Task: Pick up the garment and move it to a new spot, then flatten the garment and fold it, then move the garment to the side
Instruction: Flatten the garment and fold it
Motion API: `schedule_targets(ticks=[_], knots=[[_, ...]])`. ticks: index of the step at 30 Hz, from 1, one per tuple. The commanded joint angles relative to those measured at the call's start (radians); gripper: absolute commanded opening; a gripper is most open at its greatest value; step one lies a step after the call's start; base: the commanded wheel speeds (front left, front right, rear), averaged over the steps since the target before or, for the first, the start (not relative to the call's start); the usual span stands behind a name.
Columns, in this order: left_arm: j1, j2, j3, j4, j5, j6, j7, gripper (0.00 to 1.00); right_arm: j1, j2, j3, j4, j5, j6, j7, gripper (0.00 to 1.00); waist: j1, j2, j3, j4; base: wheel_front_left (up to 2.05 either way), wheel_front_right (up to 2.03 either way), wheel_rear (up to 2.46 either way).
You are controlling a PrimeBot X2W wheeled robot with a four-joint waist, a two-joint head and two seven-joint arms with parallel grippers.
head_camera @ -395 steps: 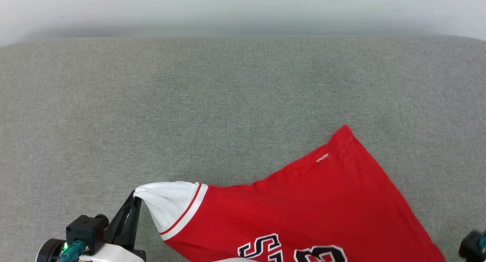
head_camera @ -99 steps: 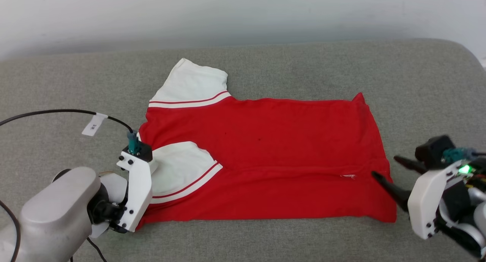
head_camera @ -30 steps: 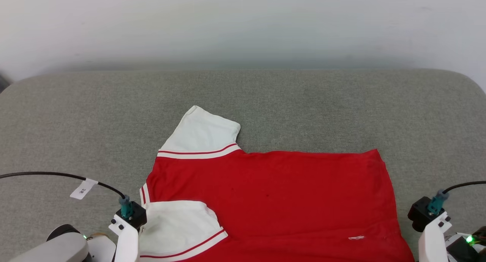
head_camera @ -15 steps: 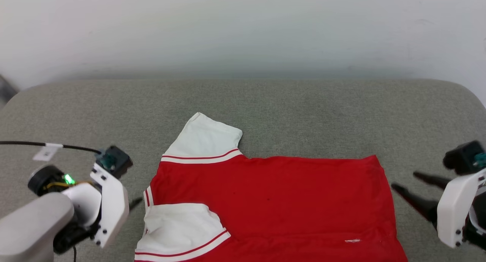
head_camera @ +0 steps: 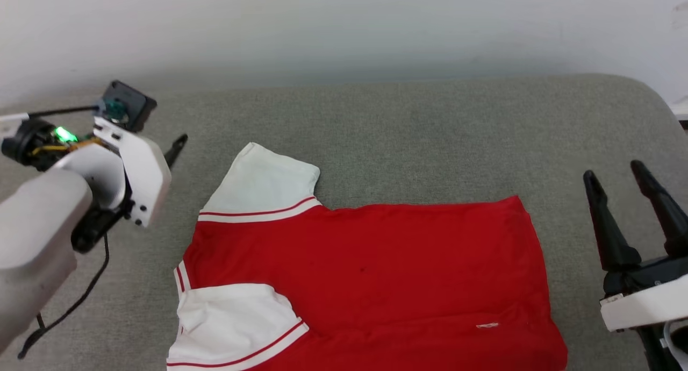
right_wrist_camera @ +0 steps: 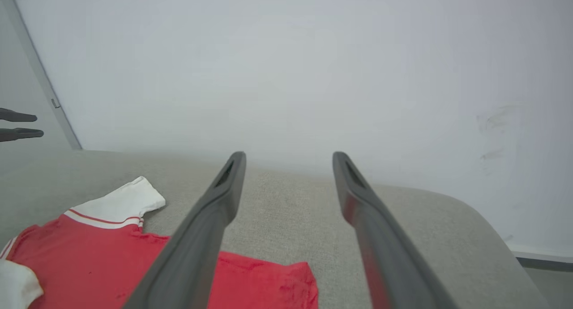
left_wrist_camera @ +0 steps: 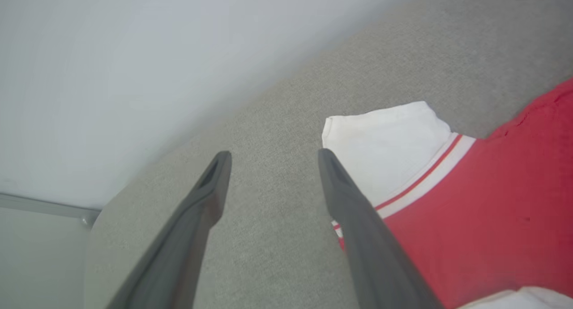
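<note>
The garment (head_camera: 365,263) lies flat on the grey cushion, plain red side up, so its print is hidden. Its far white sleeve (head_camera: 263,180) is spread out, and the near white sleeve (head_camera: 231,317) is folded over the red body. My left gripper (head_camera: 180,142) hovers at the far left, beyond that far sleeve, open and empty. In the left wrist view its fingers (left_wrist_camera: 273,153) stand apart just left of the sleeve (left_wrist_camera: 385,139). My right gripper (head_camera: 613,172) is open and empty to the right of the hem (head_camera: 537,285), fingers apart (right_wrist_camera: 290,154) above the cushion.
The grey cushion (head_camera: 408,134) runs back to a pale wall (head_camera: 344,27) and curves off at its right end (head_camera: 656,107). A black cable (head_camera: 70,306) hangs from my left arm. The left gripper's fingers (right_wrist_camera: 18,125) show at the right wrist view's left edge.
The left gripper has moved off the near sleeve toward the far left. The right gripper has swung its fingers to point away from me. The head camera has shifted; the garment lies as before.
</note>
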Motion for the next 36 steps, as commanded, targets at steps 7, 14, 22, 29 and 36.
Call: schedule_targets(ticks=[7, 14, 22, 29, 36], knots=[[-0.174, -0.058, 0.064, 0.126, -0.072, -0.028, 0.114, 1.00, 0.107, 0.160, -0.052, -0.134, -0.138, -0.001, -0.094, 1.00, 0.0000, 0.0000, 0.155, -0.069, 0.00, 0.00, 0.00], [-0.302, -0.089, 0.062, 0.186, -0.124, -0.068, 0.314, 1.00, 0.087, 0.199, -0.031, -0.136, -0.158, -0.001, -0.139, 1.00, 0.0000, 0.0000, 0.273, -0.116, 0.00, 0.00, 0.00], [-0.407, -0.075, 0.009, 0.208, -0.189, -0.104, 0.671, 1.00, 0.030, 0.200, -0.002, -0.112, -0.172, -0.001, -0.190, 1.00, 0.0000, 0.0000, 0.388, -0.165, 0.00, 0.00, 0.00], [-0.392, -0.072, -0.024, 0.189, -0.203, -0.102, 0.779, 1.00, 0.000, 0.194, 0.015, -0.080, -0.177, -0.001, -0.217, 1.00, 0.0000, 0.0000, 0.445, -0.183, 0.00, 0.00, 0.00], [-0.346, -0.076, -0.054, 0.168, -0.213, -0.111, 0.797, 0.00, -0.019, 0.182, 0.014, -0.051, -0.181, -0.001, -0.231, 1.00, 0.0000, 0.0000, 0.452, -0.181, 0.00, 0.00, 0.00]])
